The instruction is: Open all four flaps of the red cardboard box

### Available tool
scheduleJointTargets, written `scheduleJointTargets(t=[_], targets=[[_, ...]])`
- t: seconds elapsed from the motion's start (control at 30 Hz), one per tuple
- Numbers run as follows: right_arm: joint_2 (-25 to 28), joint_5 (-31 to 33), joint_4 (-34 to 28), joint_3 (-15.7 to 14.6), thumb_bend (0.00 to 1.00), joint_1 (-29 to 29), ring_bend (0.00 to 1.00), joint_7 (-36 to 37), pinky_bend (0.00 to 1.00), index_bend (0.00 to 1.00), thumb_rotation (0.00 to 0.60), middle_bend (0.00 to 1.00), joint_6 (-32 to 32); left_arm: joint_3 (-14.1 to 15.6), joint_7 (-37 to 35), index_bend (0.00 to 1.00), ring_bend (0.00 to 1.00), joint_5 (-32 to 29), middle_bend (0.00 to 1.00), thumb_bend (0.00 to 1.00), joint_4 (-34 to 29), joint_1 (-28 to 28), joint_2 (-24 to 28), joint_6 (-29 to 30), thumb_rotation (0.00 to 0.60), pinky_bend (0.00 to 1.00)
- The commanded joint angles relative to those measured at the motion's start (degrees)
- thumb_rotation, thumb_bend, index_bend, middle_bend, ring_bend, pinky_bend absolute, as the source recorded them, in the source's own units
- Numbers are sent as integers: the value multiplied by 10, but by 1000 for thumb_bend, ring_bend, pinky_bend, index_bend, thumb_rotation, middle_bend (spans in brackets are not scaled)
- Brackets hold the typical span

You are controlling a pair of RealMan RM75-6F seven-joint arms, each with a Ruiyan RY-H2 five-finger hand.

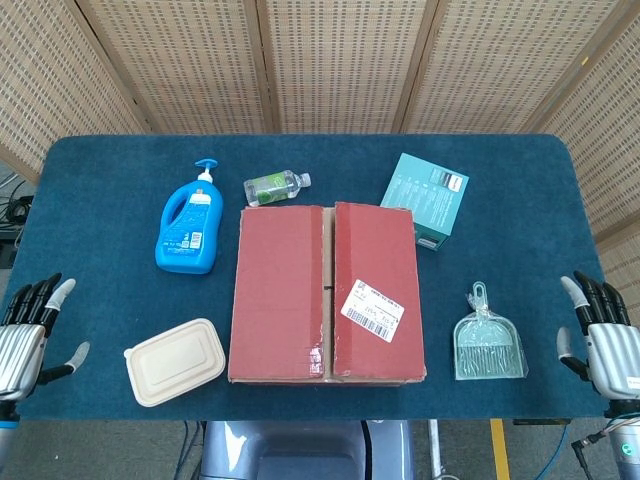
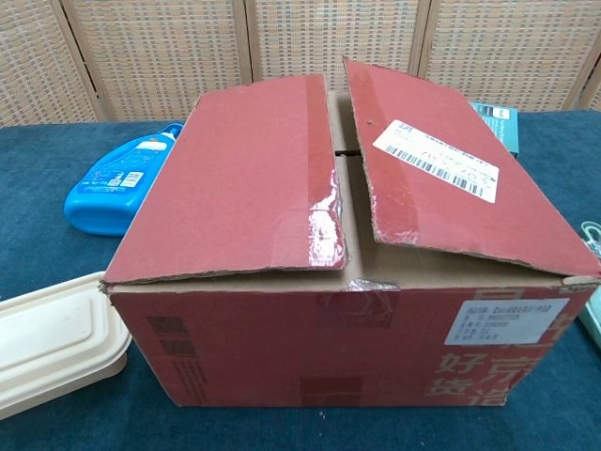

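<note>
Centrally, red box (image 1: 327, 293) flaps closed, well apart from left hand (image 1: 24, 342), right hand (image 1: 604, 343); both splayed, empty.

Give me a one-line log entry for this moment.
stage: pre-contact | red cardboard box: two top flaps down, slightly ajar, seam untaped | left hand: open, off left of box | right hand: open, off right of box

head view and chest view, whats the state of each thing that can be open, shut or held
red box: two top flaps down, slightly lifted at the seam, tape cut
left hand: open, holds nothing
right hand: open, holds nothing
blue pump bottle: lying flat
clear bottle: lying, capped
food container: lid on
</note>
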Motion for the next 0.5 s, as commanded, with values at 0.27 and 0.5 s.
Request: scheduleJointTargets(t=[0.27, 0.5], targets=[[6, -12, 1, -1, 669, 3, 0, 33, 0, 21, 600, 54, 1, 0, 2, 26, 0, -1, 0, 349, -2, -5, 1, -10, 517, 0], [40, -45, -15, 6, 761, 29, 0, 76, 0, 49, 600, 96, -14, 2, 6, 33, 0, -6, 0, 350, -1, -12, 1, -26, 518, 0]])
